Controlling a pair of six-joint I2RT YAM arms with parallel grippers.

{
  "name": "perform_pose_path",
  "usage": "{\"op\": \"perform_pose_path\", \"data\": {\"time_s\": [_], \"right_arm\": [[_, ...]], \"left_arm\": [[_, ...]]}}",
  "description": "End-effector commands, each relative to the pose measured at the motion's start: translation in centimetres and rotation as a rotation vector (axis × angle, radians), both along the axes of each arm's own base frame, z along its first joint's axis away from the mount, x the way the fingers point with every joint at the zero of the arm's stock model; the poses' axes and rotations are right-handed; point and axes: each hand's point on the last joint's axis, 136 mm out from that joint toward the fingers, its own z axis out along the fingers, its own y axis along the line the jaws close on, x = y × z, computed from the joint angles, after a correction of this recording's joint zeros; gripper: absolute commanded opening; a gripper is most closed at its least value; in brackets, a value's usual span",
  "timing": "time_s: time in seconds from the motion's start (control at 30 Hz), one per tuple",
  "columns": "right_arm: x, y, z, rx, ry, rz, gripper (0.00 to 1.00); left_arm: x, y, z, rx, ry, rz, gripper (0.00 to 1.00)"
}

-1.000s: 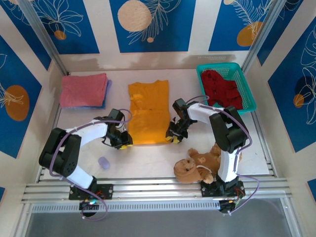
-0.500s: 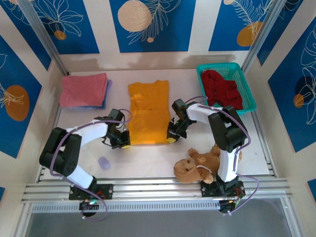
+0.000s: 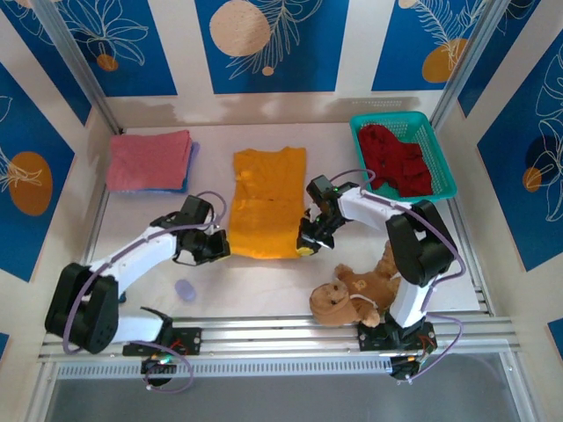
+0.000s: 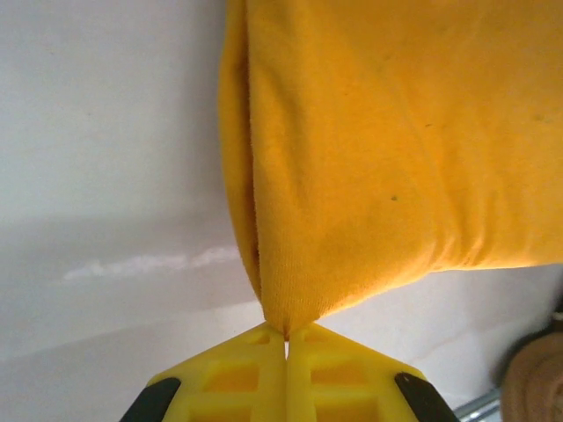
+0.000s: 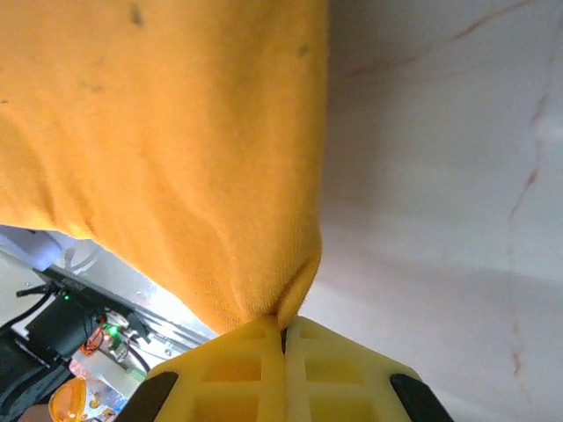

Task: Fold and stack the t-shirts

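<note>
1. the left tool (image 4: 286,338) is pressed together on the near left corner of the mustard-orange t-shirt (image 3: 266,202), with a nub of cloth pinched between its yellow pads.
2. the right tool (image 5: 283,332) is pressed together the same way on the near right corner of that shirt.
3. the shirt lies in the middle of the surface (image 3: 264,290), narrowed into a long strip, and its near hem seems lifted a little at both pinched corners.
4. i'd say the step in hand is the bottom-to-top fold. the next move calls for both tools to rise together, then draw the hem toward the near edge, dragging the shirt along, still gripped.
5. the folded shirt would then need to go on the pile at the far left.
6. counting: four t-shirts.
   - the mustard one is in the middle.
   - a salmon-pink t-shirt (image 3: 148,158) lies folded on a blue t-shirt (image 3: 194,158).
   - a dark red t-shirt (image 3: 396,156) is crumpled in the one teal basket (image 3: 396,116).
   - there is also one brown teddy bear (image 3: 352,294) and one small lavender object (image 3: 184,289) i can't make out.
</note>
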Motion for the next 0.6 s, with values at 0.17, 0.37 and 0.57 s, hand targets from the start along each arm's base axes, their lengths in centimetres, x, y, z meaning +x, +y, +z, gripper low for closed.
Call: {"op": "perform_pose_path", "data": {"time_s": [0.17,0.37,0.57], "right_arm": [[-4.0,1.3,2.6,0.010,0.070,0.032,0.00],[-6.0,1.7,2.8,0.000,0.092,0.045,0.00],[-7.7,2.0,3.6,-0.009,0.096,0.071,0.00]], "left_arm": [[-3.6,1.1,1.5,0.002,0.054,0.027,0.00],[-5.4,1.7,2.7,-0.008,0.057,0.037,0.00],[-7.0,2.9,3.4,0.018,0.053,0.058,0.00]]}}
